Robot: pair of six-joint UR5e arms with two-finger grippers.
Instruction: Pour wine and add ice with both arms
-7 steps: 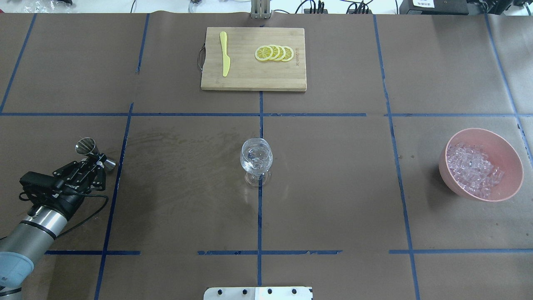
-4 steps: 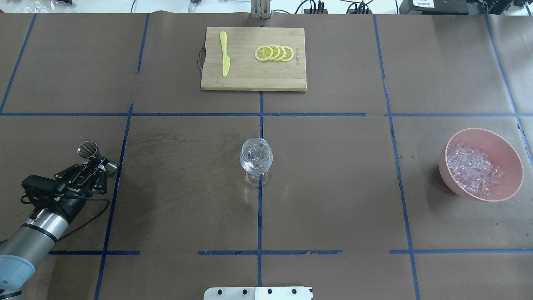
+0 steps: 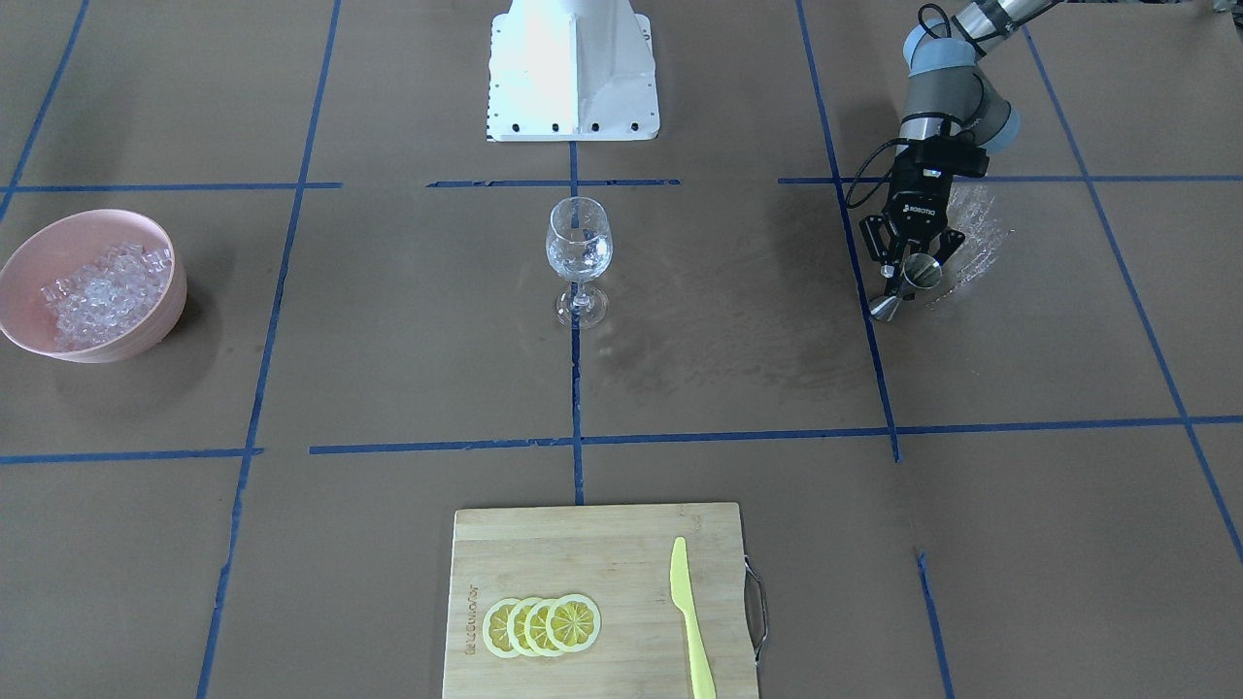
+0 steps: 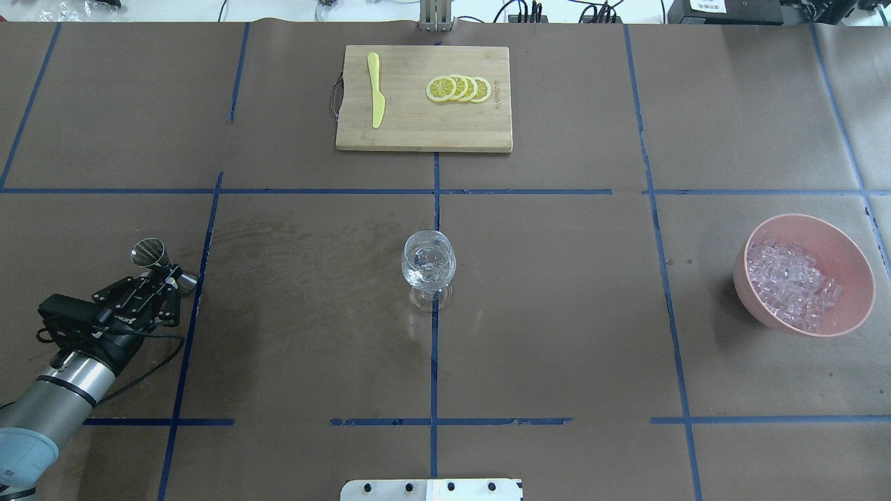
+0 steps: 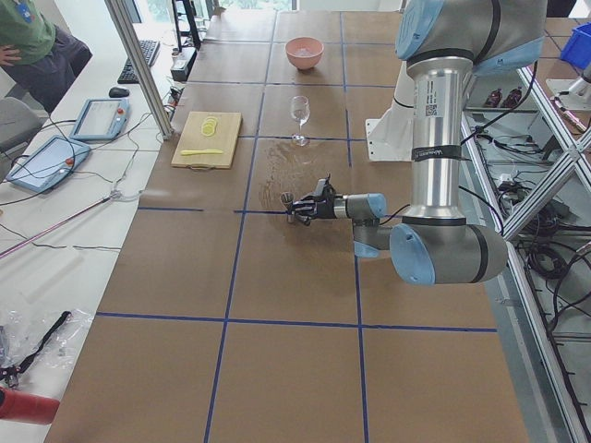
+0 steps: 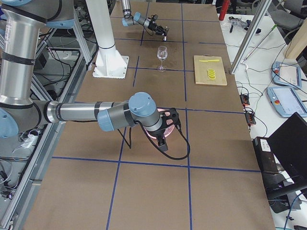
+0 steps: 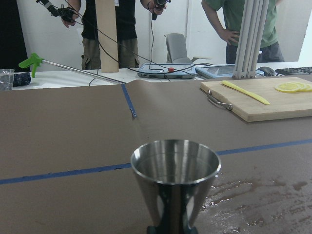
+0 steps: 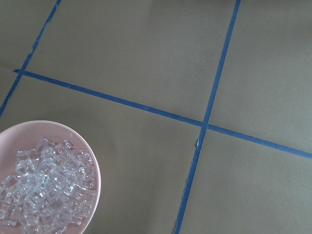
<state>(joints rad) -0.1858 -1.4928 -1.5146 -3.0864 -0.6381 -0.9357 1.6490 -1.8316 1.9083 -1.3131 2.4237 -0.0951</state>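
Brown paper with blue tape lines covered the table (image 4: 557, 313). Over the last second the left gripper (image 4: 169, 273) had settled only very slightly lower, carrying the jigger (image 4: 150, 252) with it, well apart from the glass (image 4: 428, 261). That suggested the pour was done and the jigger was being put down. Its fingers were clamped on the jigger's waist, and the cup stood upright in the wrist view. The ice (image 4: 790, 282) lay untouched in the bowl (image 4: 835, 236). The right gripper (image 6: 167, 120) hung near the bowl, its jaws wide open.
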